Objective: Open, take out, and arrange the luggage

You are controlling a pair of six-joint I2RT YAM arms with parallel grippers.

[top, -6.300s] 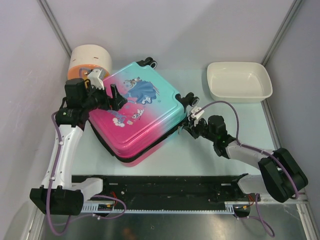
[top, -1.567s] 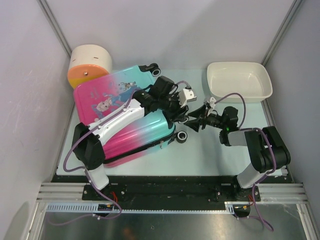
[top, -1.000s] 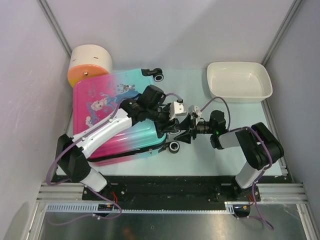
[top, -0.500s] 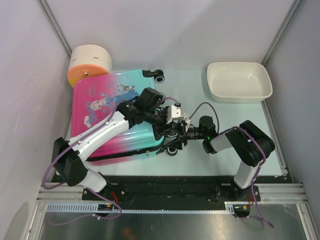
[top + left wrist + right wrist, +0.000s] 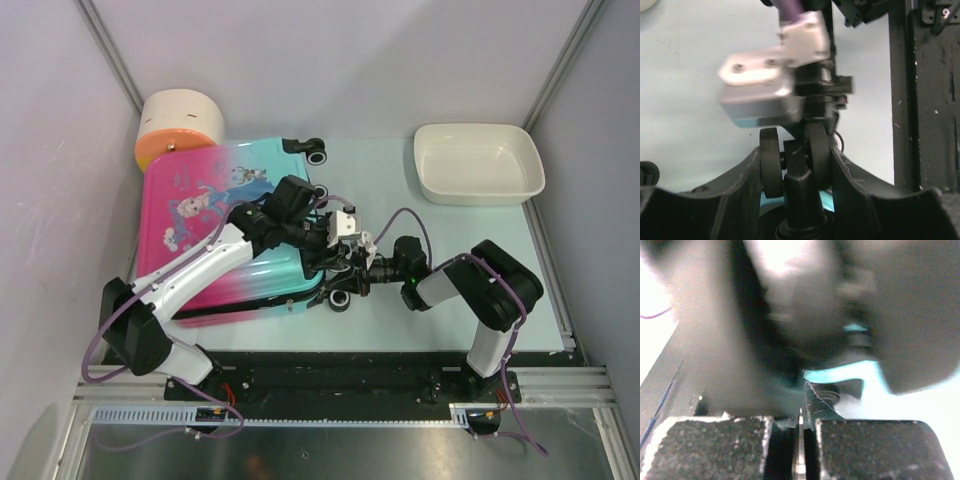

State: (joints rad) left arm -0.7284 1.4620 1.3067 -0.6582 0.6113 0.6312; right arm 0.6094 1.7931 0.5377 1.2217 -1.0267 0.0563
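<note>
The right gripper (image 5: 800,440) has just snapped from wide to closed on a thin tab (image 5: 799,467), likely the zip pull, at the near corner of the shut luggage (image 5: 215,235) lying table-left, whose black wheel (image 5: 817,155) the left gripper (image 5: 795,170) clamps: unzipping can start.

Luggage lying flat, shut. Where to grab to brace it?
Likely the twin-wheel caster at the luggage's near right corner, approached from the right end. It juts clear of the smooth shell and fits between fingers; the left gripper clamps it so.
</note>
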